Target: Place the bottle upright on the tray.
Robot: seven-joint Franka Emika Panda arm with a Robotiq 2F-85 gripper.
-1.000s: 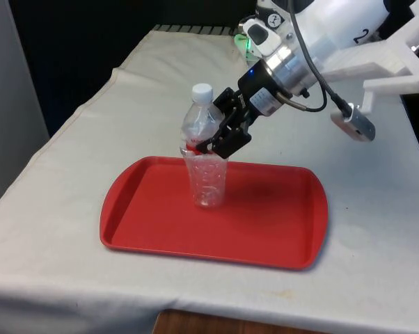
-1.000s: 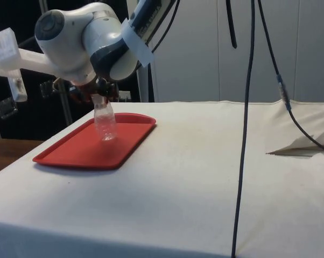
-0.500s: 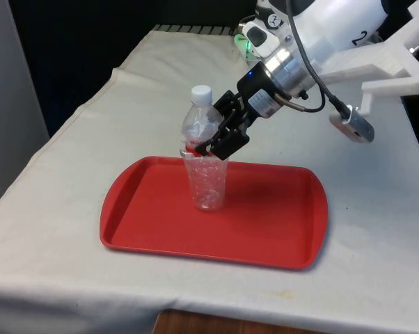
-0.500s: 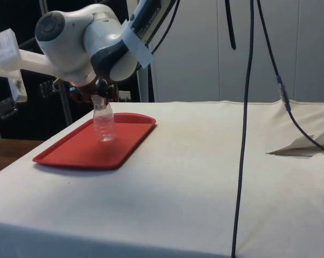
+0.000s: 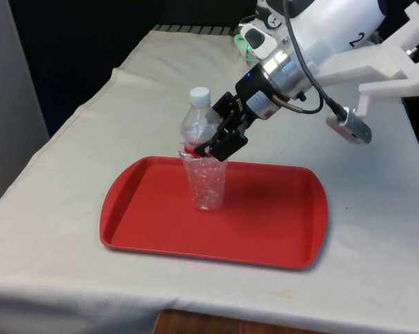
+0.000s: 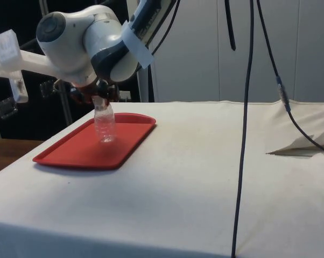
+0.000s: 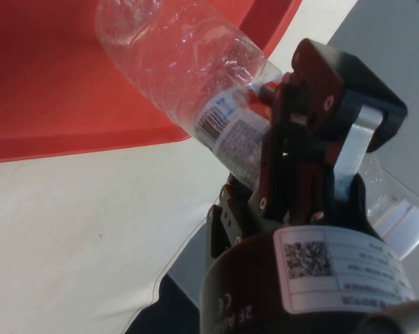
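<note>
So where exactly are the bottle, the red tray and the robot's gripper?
bottle (image 5: 208,182), front view, clear lower body.
red tray (image 5: 272,226), front view, bare floor.
gripper (image 5: 208,147), front view, between fingertips at the bottle's label.

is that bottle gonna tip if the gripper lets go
Possibly: the bottle looks empty, so likely light and easily knocked. It is tall over a narrow base on the tray. Its thin ribbed plastic probably flexes under the gripper.

Even, bright indoor light; soft shadows; wrist view's near parts blurred.
</note>
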